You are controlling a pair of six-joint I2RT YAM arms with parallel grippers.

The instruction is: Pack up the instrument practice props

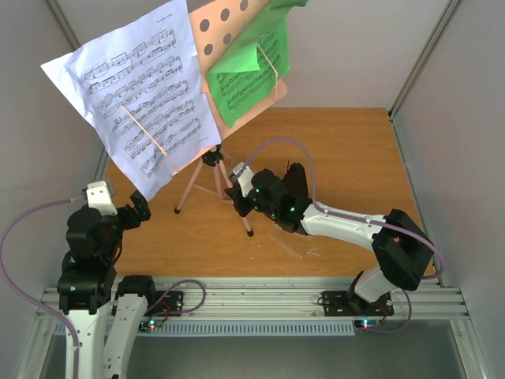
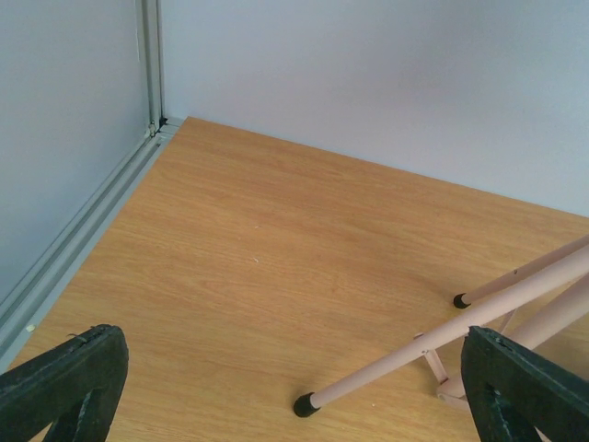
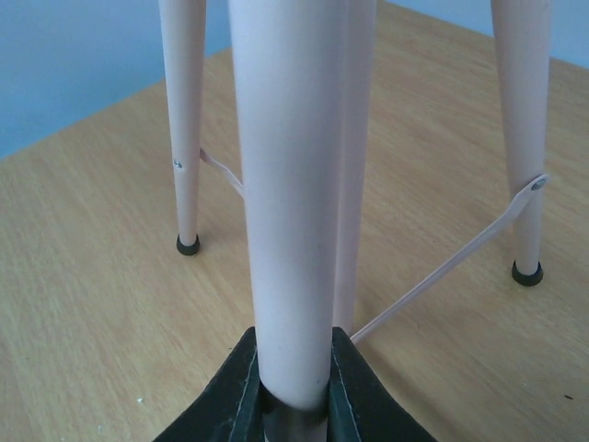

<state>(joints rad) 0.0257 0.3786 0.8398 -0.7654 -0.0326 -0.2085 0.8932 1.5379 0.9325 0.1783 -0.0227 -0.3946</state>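
Note:
The pink tripod music stand (image 1: pixel 211 158) is upright on the table, its hole-punched desk (image 1: pixel 225 24) at the top of the top view. A white music sheet (image 1: pixel 142 95) and a green one (image 1: pixel 252 79) rest on the desk. My right gripper (image 1: pixel 241 202) is shut on the stand's near leg (image 3: pixel 290 184), and both fingers (image 3: pixel 230 396) press its sides well above the foot. My left gripper (image 1: pixel 139 210) stands open at the left, with nothing between its fingers (image 2: pixel 64 378). Stand legs reach into its view from the right.
A clear flat plastic piece (image 1: pixel 296 242) lies on the table beside the right arm. Grey walls (image 2: pixel 74 138) close in the table on the left, back and right. The aluminium rail (image 1: pixel 252 300) runs along the near edge.

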